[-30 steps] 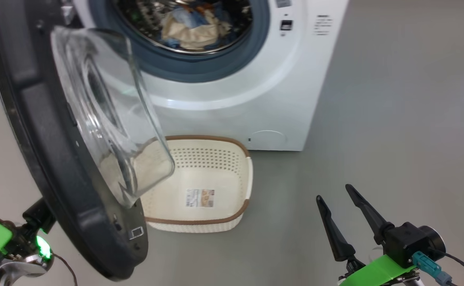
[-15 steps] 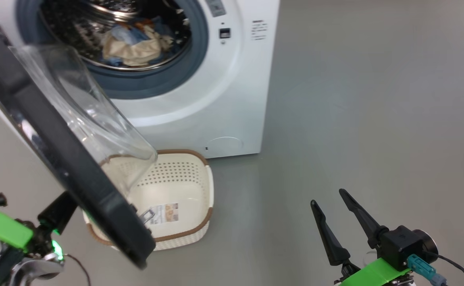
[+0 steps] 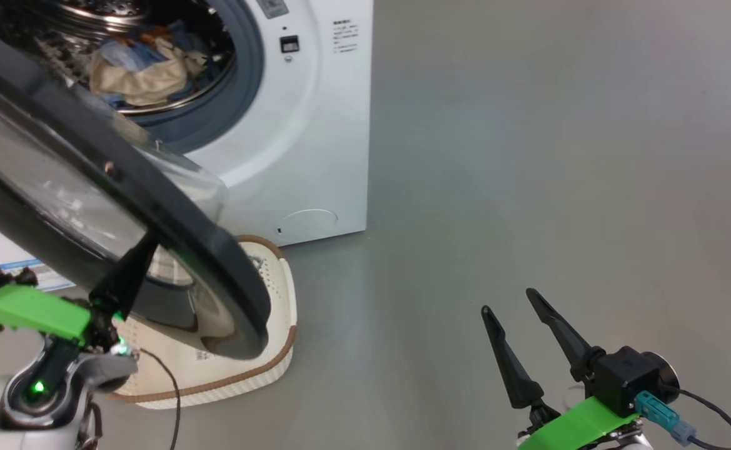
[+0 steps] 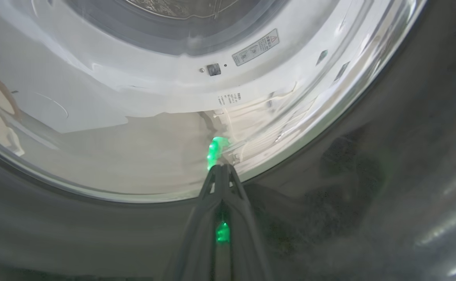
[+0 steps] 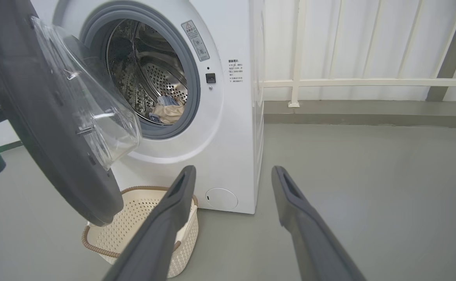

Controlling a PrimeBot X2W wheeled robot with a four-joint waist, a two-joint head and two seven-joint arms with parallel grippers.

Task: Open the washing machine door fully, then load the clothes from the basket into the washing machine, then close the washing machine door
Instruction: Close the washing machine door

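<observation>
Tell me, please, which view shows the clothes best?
The head view: the clothes lie large and close in the drum. The right wrist view shows them small and distant; the left wrist view gives blurred drum through door glass.

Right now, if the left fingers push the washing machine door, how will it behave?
The washing machine door is rigid, so it should swing as one piece, probably with some weight given its thick glass window. Its glossy black rim looks slippery; the shut left fingers may skid. It seems to hang above the basket, likely clearing it.
</observation>
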